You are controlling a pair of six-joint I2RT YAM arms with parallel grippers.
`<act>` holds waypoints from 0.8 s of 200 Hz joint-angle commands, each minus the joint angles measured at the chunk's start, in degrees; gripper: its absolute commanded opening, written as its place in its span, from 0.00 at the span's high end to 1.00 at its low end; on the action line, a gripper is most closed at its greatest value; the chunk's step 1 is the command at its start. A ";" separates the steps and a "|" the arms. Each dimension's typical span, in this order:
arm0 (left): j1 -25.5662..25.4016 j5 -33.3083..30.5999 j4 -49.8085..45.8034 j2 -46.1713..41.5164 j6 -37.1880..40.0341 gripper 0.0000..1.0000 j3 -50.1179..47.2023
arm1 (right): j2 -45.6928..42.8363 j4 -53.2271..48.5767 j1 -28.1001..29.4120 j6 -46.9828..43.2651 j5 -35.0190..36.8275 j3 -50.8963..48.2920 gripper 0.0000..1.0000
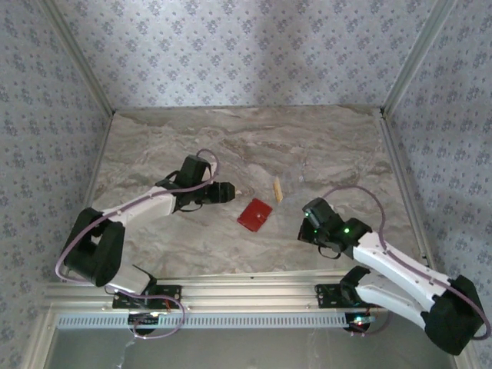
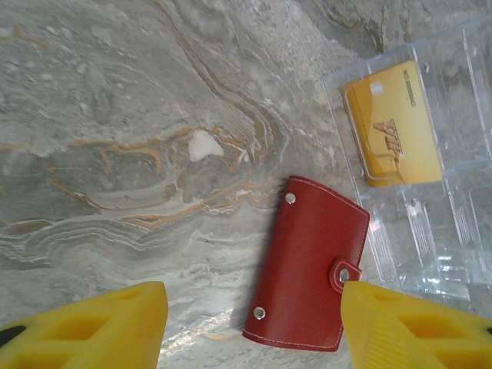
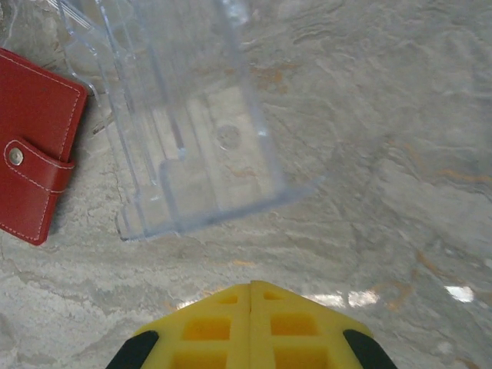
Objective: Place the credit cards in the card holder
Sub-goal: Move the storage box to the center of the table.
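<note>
The red card holder (image 1: 254, 214) lies flat and closed on the marble table (image 1: 154, 146), its clasp (image 2: 344, 274) snapped. A tan-yellow credit card (image 2: 392, 123) rests in a clear plastic tray (image 2: 453, 231) just beyond the holder. The pale grey-blue card is hidden. My left gripper (image 1: 231, 191) hovers to the left of the holder, open, with the holder's near end between its yellow fingers (image 2: 84, 327) and nothing held. My right gripper (image 1: 306, 223) sits right of the holder, its fingers (image 3: 251, 307) pressed together and empty. From the right wrist, the holder (image 3: 34, 146) lies left of the tray (image 3: 184, 131).
Patterned walls with metal corner posts (image 1: 77, 61) enclose the table on three sides. A metal rail (image 1: 246, 292) runs along the near edge by the arm bases. Bare marble stretches across the far half and the right side.
</note>
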 commanded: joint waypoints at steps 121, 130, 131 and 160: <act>-2.61 2.09 -2.32 2.07 0.75 0.39 0.50 | 13.93 12.41 -5.46 -4.19 0.64 4.47 1.00; -2.84 2.13 -2.50 2.29 0.75 0.39 0.40 | 14.43 13.35 -6.90 -4.94 0.57 4.78 1.00; -2.89 2.18 -2.55 2.34 0.75 0.39 0.40 | 14.50 13.47 -7.12 -5.05 0.48 4.80 1.00; -4.01 2.47 -2.44 2.52 0.58 0.41 -0.28 | 18.13 17.77 -11.09 -7.96 -0.57 6.86 1.00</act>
